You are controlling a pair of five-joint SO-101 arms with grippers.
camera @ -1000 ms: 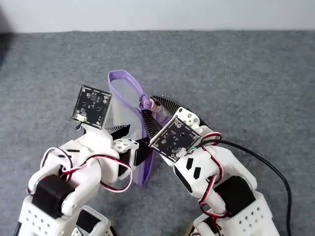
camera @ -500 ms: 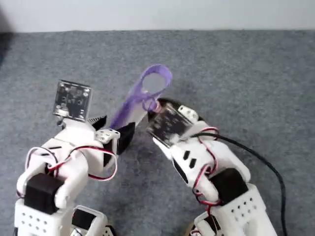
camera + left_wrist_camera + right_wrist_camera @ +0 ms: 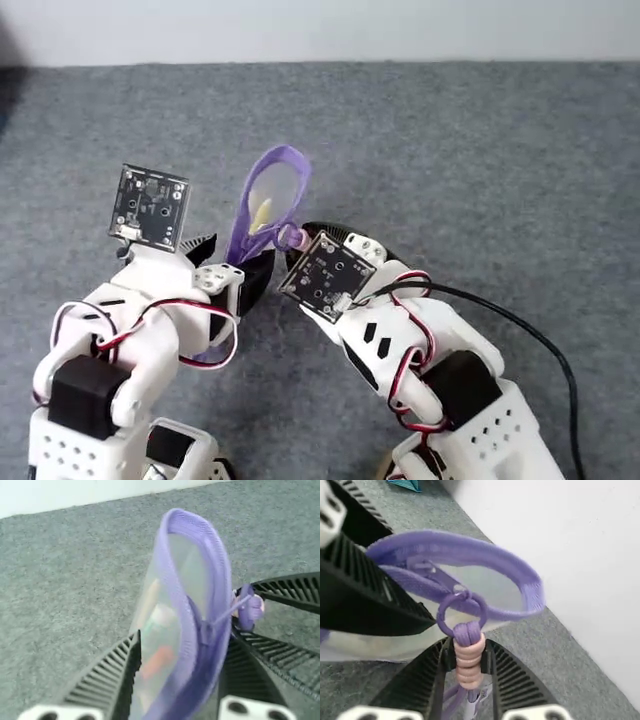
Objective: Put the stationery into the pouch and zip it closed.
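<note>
A clear pouch (image 3: 262, 210) with a purple zip band is held up off the grey mat between both arms, its mouth partly open in a loop. My left gripper (image 3: 232, 275) is part open around the pouch's lower body (image 3: 165, 650), with coloured stationery (image 3: 156, 661) visible inside through the clear wall. My right gripper (image 3: 296, 238) is shut on the pink and purple zip pull (image 3: 467, 652), which hangs from a purple ring on the slider (image 3: 461, 611). The pull (image 3: 248, 611) shows beside the zip band in the left wrist view.
The grey mat (image 3: 480, 160) spreads all around the arms. A white wall (image 3: 320, 30) runs along the far edge. A black cable (image 3: 540, 340) trails to the right of the right arm. A teal object (image 3: 405, 484) lies on the mat beyond the pouch.
The pouch went from flat and upright to tilted with its mouth bowed into a loop. The left arm shifted left, and the right gripper lowered the zip pull a little.
</note>
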